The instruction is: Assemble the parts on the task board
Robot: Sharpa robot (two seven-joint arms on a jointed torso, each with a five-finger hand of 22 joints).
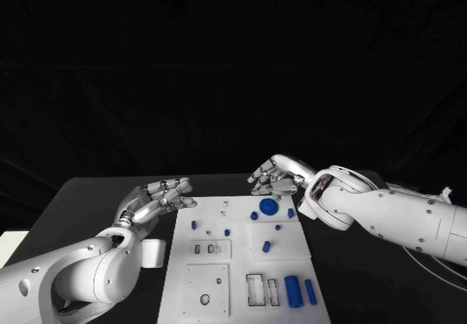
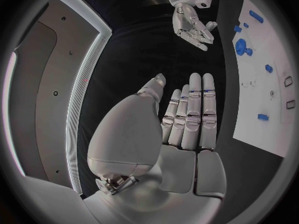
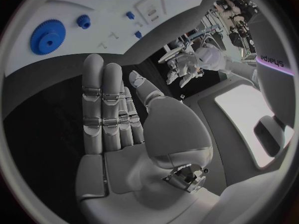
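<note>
Both hands were empty: the left hand (image 1: 165, 196) hovered with straight, parted fingers beside the board (image 1: 216, 277), and the right hand (image 1: 277, 177) hung loosely curled, holding nothing, just beyond a blue gear (image 1: 268, 204). Judging by the loose cylinders (image 1: 291, 290) lying well short of either hand's fingers, most of the assembly remained undone.

white task board (image 1: 238, 270), blue parts (image 1: 292, 290), black table (image 1: 88, 209)
</note>
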